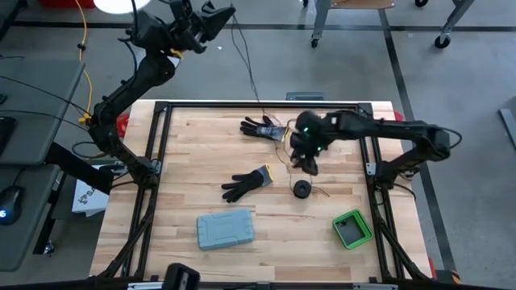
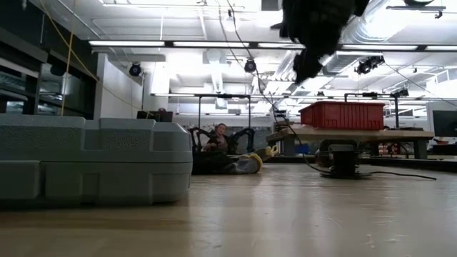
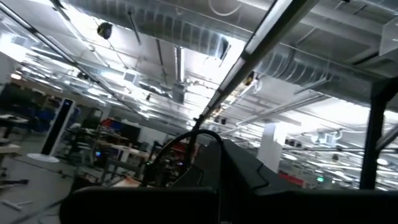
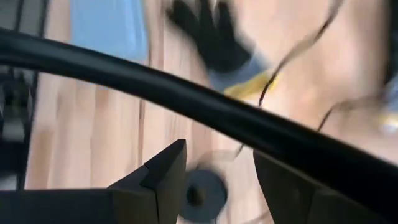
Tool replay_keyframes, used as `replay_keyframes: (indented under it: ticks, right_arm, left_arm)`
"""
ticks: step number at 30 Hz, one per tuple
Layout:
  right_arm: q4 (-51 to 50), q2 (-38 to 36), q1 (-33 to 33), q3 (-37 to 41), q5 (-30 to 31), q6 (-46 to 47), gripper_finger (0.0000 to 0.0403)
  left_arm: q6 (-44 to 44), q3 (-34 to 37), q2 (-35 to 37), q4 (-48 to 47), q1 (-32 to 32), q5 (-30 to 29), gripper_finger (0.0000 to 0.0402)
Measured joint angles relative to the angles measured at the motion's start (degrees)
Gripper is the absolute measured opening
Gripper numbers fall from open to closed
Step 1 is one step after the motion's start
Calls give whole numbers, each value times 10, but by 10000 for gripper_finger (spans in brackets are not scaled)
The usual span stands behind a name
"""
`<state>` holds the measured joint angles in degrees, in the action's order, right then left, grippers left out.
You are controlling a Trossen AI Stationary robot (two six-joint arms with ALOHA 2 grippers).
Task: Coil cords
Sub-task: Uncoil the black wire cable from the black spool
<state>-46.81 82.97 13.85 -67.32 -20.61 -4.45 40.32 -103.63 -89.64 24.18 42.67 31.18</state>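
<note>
The cord is one thin dark wire. It runs from a small black round coil on the table, past the far glove, and up off the far edge to my left gripper. That gripper is shut on it, high above and beyond the table's far left corner. My right gripper hangs open well above the coil, tilted down, one finger on either side of it and clear of it. In the low view the coil stands on the boards, and the wire climbs away from it. My left gripper pinches the thin wire between its shut fingers, well above table height. In the left wrist view a short bend of wire arches out just past the fingertips. From the hold the wire hangs down in two strands towards the table.
A second black glove with a yellow cuff lies mid-table. A grey plastic case lies near the front edge and a green box at the front right. A black metal frame rims the wooden table. A yellow cable hangs at the far left.
</note>
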Motion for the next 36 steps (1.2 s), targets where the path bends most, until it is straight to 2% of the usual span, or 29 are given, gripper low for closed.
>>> replay_keyframes:
  ticks: [4,6,13,16,18,20,27,31,36]
  right_arm:
    - [35,27,-15,30,-51,4,181]
    - [76,28,-25,60,-55,30,181]
    - [238,29,-34,165,19,138,181]
    - [249,29,-34,188,88,162,181]
    - [251,29,-33,198,124,181,181]
    - [259,29,-32,201,135,190,181]
    - [313,29,-34,203,121,196,181]
    - [315,45,-30,203,141,189,181]
    - [333,77,-35,203,113,190,161]
  left_arm:
    - [1,0,0,1,18,0,0]
    - [0,0,0,0,24,-1,0]
    - [0,0,0,0,31,2,0]
    - [0,0,0,1,31,2,0]
    - [1,0,0,1,31,2,0]
    - [0,0,0,0,31,2,0]
    - [0,0,0,0,31,1,0]
    - [0,0,0,1,31,-1,0]
    - [0,0,0,1,31,-5,0]
